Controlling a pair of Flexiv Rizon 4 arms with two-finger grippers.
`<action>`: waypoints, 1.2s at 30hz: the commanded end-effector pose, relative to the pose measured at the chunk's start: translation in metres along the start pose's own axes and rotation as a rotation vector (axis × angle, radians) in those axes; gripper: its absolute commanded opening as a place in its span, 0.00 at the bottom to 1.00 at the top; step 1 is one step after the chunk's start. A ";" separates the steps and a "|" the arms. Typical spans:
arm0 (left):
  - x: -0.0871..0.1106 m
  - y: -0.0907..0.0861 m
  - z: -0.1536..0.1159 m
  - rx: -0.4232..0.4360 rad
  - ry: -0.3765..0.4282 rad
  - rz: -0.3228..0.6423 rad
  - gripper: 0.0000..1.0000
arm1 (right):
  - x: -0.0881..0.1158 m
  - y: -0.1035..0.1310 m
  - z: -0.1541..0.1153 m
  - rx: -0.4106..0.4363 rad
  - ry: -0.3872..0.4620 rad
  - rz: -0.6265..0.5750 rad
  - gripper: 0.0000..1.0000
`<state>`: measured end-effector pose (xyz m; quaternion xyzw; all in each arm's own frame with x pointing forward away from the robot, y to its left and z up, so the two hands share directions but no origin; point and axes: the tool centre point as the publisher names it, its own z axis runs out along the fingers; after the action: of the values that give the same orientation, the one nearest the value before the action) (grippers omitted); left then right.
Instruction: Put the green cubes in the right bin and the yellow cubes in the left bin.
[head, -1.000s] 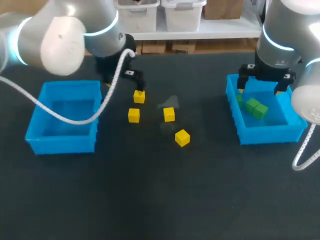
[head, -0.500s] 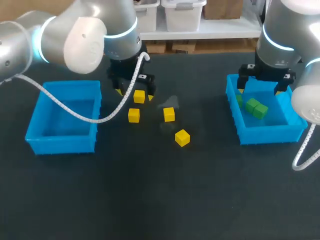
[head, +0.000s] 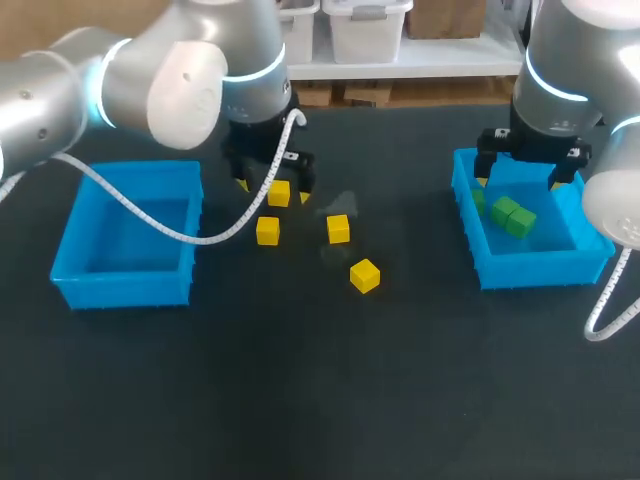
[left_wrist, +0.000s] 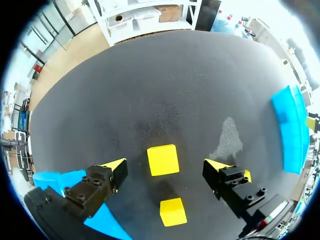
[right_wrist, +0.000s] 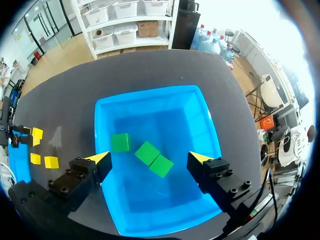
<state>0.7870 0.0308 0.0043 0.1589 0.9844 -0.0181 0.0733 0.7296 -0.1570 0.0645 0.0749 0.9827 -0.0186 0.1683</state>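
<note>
Several yellow cubes lie mid-table: one at the back (head: 279, 193), one just in front of it (head: 267, 231), one to the right (head: 338, 229) and one nearest the front (head: 365, 275). My left gripper (head: 272, 184) hangs open over the back cube. In its wrist view that cube (left_wrist: 163, 160) sits between the spread fingers of the gripper (left_wrist: 166, 169), clear of both. My right gripper (head: 530, 170) is open above the right bin (head: 470, 215). Three green cubes (right_wrist: 120, 142) (right_wrist: 147, 152) (right_wrist: 161, 165) lie in this bin (right_wrist: 150, 95), under the right gripper (right_wrist: 150, 160).
The left bin (head: 70, 280), blue like the right one, stands at the table's left with nothing visible inside. A white cable loops from my left arm over this bin. A second yellow cube (left_wrist: 173, 211) lies just in front of the one between the left fingers.
My left arm has swung to the right, bringing its open gripper over the back yellow cube. The right arm and the cubes have not moved.
</note>
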 end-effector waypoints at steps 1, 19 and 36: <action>-0.008 -0.003 0.008 -0.009 0.018 -0.001 1.00 | 0.001 -0.001 0.000 -0.001 -0.003 0.001 1.00; 0.011 0.003 0.013 -0.052 -0.004 -0.025 0.00 | 0.001 -0.001 0.000 -0.001 -0.003 0.001 1.00; 0.032 0.045 -0.105 0.025 -0.251 -0.048 0.00 | 0.001 -0.001 0.000 -0.001 -0.003 0.001 1.00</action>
<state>0.7823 0.0600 0.0780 0.1376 0.9808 -0.0159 0.1369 0.7296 -0.1570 0.0645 0.0749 0.9827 -0.0185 0.1683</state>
